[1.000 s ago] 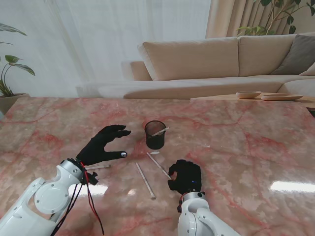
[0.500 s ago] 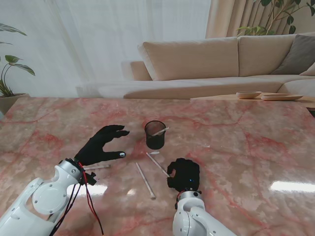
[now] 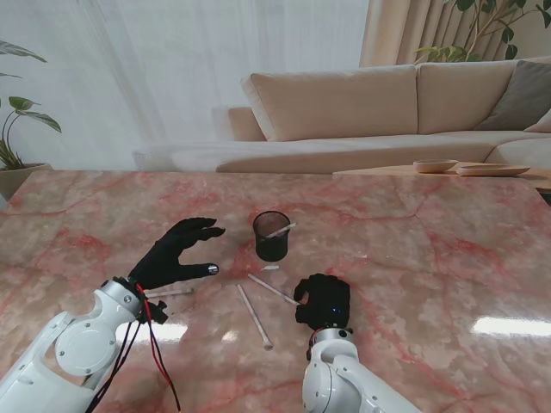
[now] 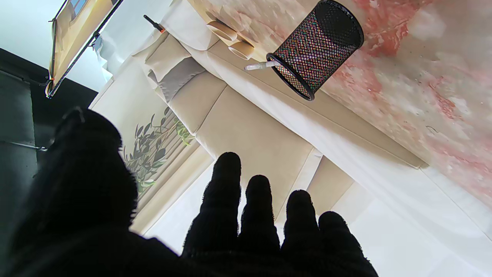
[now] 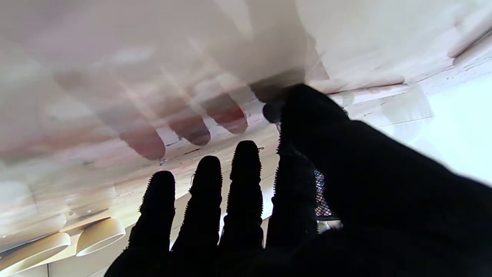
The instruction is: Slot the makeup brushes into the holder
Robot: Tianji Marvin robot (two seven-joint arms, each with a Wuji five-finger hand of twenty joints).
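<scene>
Both arms are cased in smooth, glossy white shells with rounded joints. The left arm [image 3: 65, 348] shows a large circular joint cover on its forearm and narrows to a ringed wrist; black and red cables [image 3: 155, 344] run loose along its side, looping down from the wrist. The right arm [image 3: 340, 383] is the same white, with a grey seam near the wrist collar. Each arm ends in a hand with 5 fingers, covered in a matt black, knitted-looking glove: the left hand [image 3: 176, 254] and the right hand [image 3: 322, 303]. A bright silvery tip [image 3: 213, 269] shows at the left thumb's end. In the wrist views the gloved fingers [image 4: 226, 200] look fuzzy-edged and ribbed [image 5: 246, 184].
</scene>
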